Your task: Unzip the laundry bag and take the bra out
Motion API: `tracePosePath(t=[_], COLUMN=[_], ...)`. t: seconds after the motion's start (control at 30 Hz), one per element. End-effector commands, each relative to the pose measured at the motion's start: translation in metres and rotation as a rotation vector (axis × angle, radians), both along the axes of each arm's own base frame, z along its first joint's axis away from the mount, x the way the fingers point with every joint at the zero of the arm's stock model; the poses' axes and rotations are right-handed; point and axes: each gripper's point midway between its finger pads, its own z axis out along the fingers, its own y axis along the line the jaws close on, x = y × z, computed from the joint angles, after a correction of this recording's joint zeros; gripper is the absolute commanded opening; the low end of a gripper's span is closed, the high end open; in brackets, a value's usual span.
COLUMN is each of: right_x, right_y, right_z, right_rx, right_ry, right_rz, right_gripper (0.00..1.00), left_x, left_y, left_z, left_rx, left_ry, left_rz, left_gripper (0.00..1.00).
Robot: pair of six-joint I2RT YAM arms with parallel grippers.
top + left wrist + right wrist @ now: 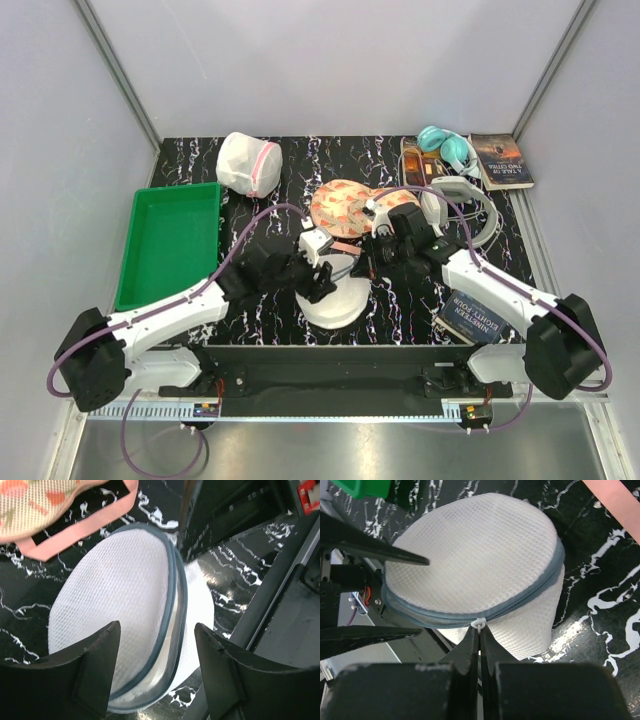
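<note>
The laundry bag (336,302) is a round white mesh dome with a grey zip band, lying near the table's front middle. In the left wrist view the bag (115,595) has its two grey zip edges parted on the near side, with a pale gap between them. My left gripper (156,625) is open, with one finger on each side of that rim (316,282). My right gripper (480,634) is shut on the small white zip pull (478,624) at the bag's rim (368,262). The bra is hidden inside the bag.
A green tray (170,245) stands at the left. A white mesh pouch with pink trim (248,163) lies at the back. A pink-orange floral item (345,205) with a pink strap (80,532) lies just behind the bag. Headphones (447,147) and books (502,160) are at the right.
</note>
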Motion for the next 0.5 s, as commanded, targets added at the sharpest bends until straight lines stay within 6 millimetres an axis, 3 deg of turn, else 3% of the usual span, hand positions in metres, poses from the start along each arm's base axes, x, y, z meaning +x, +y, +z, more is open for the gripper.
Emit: tracePosePath(t=[0.0,0.17,0.4,0.47], right_x=[-0.015,-0.024,-0.023,-0.022], right_y=[0.014,0.018,0.018,0.018], right_z=[0.026,0.021,0.026,0.025], right_rx=[0.060,0.052,0.055,0.049], right_ry=[-0.073,-0.066,-0.081,-0.078], right_rz=[0.091,0.115,0.110,0.100], right_gripper=[0.00,0.00,0.00,0.00], left_x=[0.018,0.024,0.021,0.019], left_y=[-0.024,-0.032,-0.032,-0.031], left_z=[0.046,0.040,0.026,0.022], left_rx=[-0.099,-0.078,-0.059,-0.055], left_ry=[-0.085,-0.076,-0.042,-0.034], left_rz=[-0.019,-0.028,-0.038,-0.041], left_gripper=[0.66,0.64,0.34,0.19])
